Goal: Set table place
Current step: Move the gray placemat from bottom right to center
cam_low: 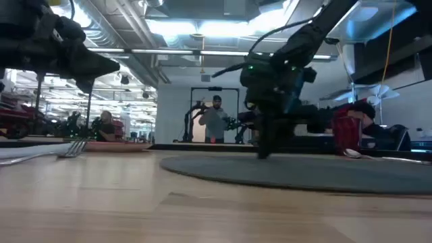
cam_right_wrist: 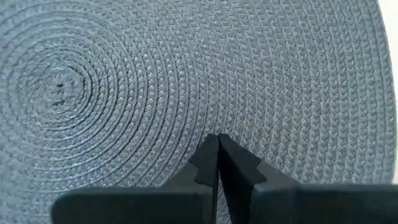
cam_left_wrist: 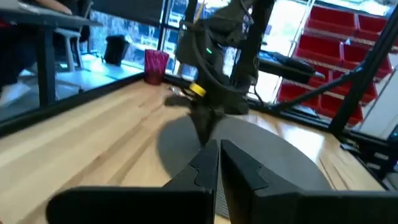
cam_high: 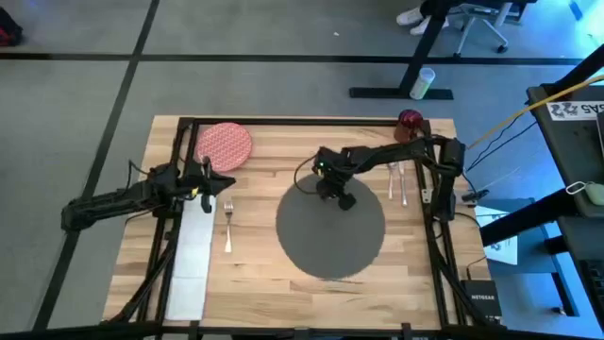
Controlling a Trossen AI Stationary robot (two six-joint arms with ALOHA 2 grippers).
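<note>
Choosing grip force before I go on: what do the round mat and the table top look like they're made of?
The mat looks like woven fibre or cord, matte grey: the right wrist view shows braided strands coiled in rings. The table looks like light butcher-block wood with a smooth finish: parallel strips and grain show. The right gripper is shut just above the mat.

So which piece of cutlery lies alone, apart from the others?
The fork, alone left of the mat, beside the white napkin. The other two pieces lie together right of the mat, near the red cup.
</note>
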